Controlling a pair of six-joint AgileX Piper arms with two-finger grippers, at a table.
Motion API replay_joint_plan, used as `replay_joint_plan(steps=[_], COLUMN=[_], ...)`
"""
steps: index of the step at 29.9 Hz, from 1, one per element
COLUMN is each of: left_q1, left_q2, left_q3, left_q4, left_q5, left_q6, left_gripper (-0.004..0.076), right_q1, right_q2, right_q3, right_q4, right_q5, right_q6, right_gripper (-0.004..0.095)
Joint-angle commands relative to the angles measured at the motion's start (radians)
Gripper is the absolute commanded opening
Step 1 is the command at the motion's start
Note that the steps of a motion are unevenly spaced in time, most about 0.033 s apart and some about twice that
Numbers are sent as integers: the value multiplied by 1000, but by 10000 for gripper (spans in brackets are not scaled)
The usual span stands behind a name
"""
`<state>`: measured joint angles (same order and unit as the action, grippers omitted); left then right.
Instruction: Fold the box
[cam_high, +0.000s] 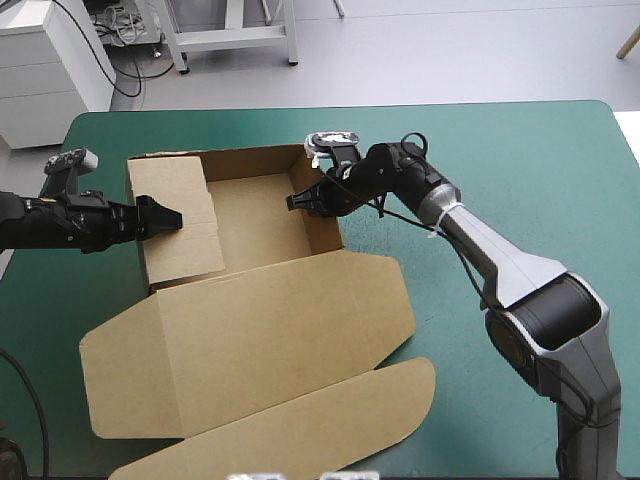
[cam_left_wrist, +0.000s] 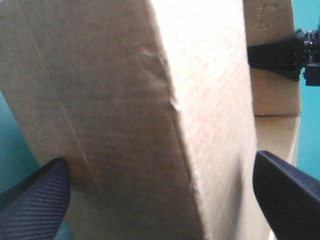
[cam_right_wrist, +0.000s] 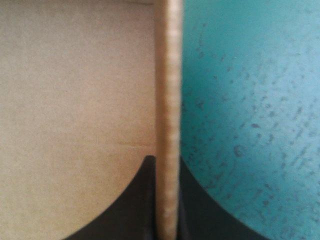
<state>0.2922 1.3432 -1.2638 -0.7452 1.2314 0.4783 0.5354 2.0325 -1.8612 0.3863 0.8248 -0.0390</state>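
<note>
The brown board box (cam_high: 255, 215), a cut sheet with its walls raised into an open tray, lies on the teal-green table cover (cam_high: 520, 170) toward 10 o'clock of the table's middle. Its flat lid panel (cam_high: 260, 340) spreads out toward 6 o'clock.

The left gripper (cam_high: 160, 217) is at the tray's 9 o'clock wall (cam_high: 175, 215). Its black fingers stand wide apart with the inward-leaning board between them, gripping nothing. The right gripper (cam_high: 305, 200) is at the 3 o'clock wall (cam_high: 322, 215), pinched nearly closed on that wall's top edge.

The board looks light and stiff across each panel, and I judge it will bend only along its scored creases. Its faces look smooth and may slide between the fingers. The best hold is probably a pinch on a wall's upper edge, close to a crease.
</note>
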Motion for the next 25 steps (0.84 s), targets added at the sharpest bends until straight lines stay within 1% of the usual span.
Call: replay_joint_plan(steps=[1,6,8,12,15,17,20,25], left_q1=[-9,-100,-148,-226,-256,-272,-299,-340], left_q2=[-30,-30,-30,-30,-30,-30,-30,-28], left_q3=[-31,-31,-31,-31,-31,-31,-31,-31], left_q4=[-6,173,243,347,394,404,438,525], left_q5=[45,45,43,16,-7,-19,-40,-52], left_q6=[-59,-156,-203,-344,-440,-478,-544,-630], left_gripper=[692,573,542,532,522,503,480,423], right_q1=[41,80,79,79,79,79,77,77], right_q2=[-62,-62,-62,-62,-62,-62,-62,-62], right_q3=[-28,-28,-28,-28,-28,-28,-28,-28], right_q4=[-18,-116,-121,-136,-182,-214,-232,-204], right_q5=[-75,-79,-69,-42,-22,-13,6,44], right_q6=[27,71,82,92,131,164,195,201], right_gripper=[-14,-14,-14,-14,-14,-14,-15,-16])
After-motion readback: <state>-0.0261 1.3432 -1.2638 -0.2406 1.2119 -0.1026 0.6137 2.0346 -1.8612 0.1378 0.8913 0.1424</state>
